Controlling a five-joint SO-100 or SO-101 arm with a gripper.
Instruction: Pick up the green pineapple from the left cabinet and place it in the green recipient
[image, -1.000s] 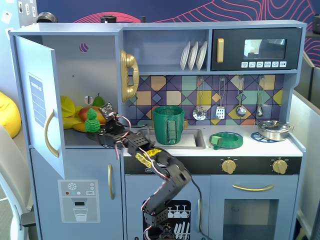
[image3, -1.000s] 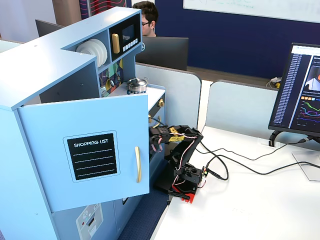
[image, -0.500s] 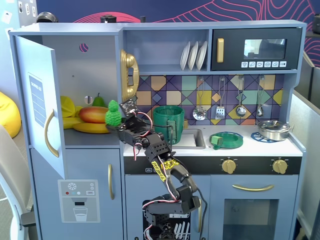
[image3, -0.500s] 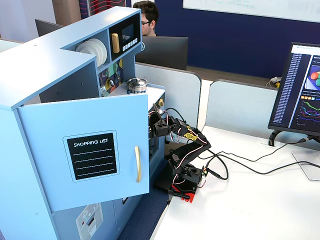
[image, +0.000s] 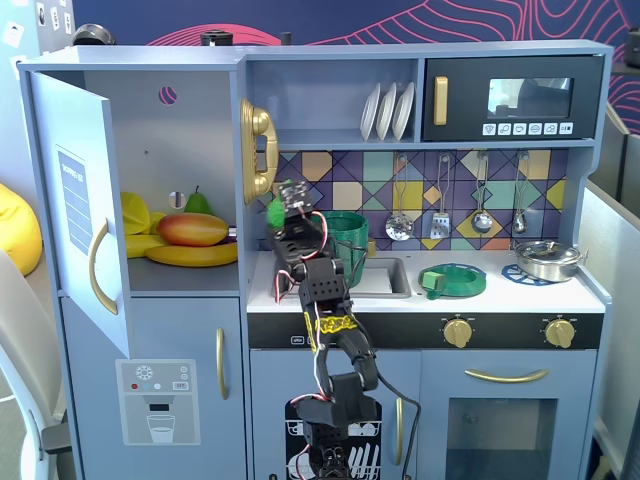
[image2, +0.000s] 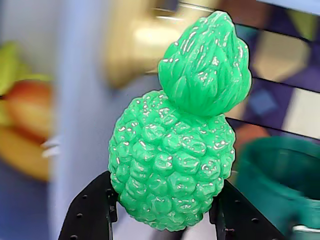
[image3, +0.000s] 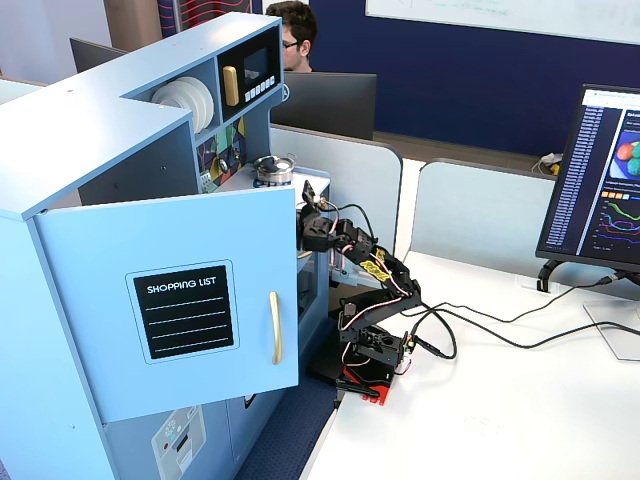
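Observation:
My gripper (image: 285, 203) is shut on the green pineapple (image: 275, 211) and holds it in the air, just right of the left cabinet (image: 195, 145) and in front of the gold phone. In the wrist view the bumpy pineapple (image2: 175, 165) stands upright, crown up, between my black fingers (image2: 90, 212). My gripper (image2: 165, 222) grips its lower body. The green recipient, a dark green pot (image: 347, 230), stands in the sink right of the gripper, partly behind the arm. It shows blurred at the wrist view's right edge (image2: 280, 185).
The cabinet door (image: 75, 200) stands open to the left. Inside lie a mango (image: 193, 229), a banana (image: 190, 255) and a green pear (image: 198, 202). A sink (image: 385, 275), a flat green dish (image: 453, 280) and a steel pan (image: 548, 259) are on the counter.

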